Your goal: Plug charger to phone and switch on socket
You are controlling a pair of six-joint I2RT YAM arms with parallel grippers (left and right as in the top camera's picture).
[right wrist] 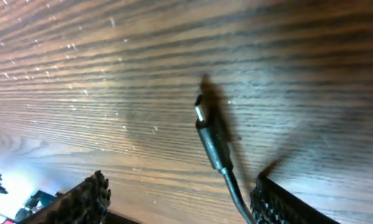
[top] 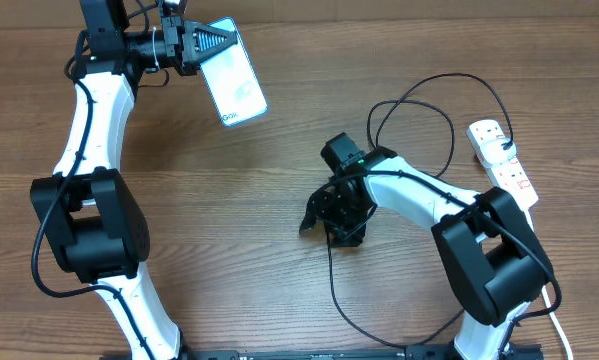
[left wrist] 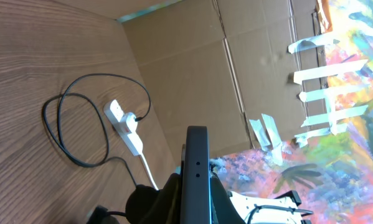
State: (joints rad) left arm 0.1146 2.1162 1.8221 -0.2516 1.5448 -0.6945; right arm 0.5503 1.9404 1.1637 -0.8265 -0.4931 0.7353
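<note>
Currently, note left end effector point(top: 191, 45) clamped on phone point(top: 234, 75) at upper left. At centre, find right end effector point(right wrist: 180, 202) spread apart astride charger point(right wrist: 210, 134) tip, lying loose on worktop point(top: 279, 300). At right, see black plug point(top: 506, 148) seemingly seated in socket point(top: 499, 165). Judge as outstanding: gripping tip, mating to phone, switching on socket.

No wording can be read with certainty. In the overhead view, upper middle of the frame, the phone point(top: 234, 75) shows a pale blue lit screen with a short line of small dark lettering near its lower end (too small and blurred to make out). At the right edge, the white socket point(top: 504, 165) carries small red marks, none legible as a label. Neither wrist view offers any readable writing.
</note>
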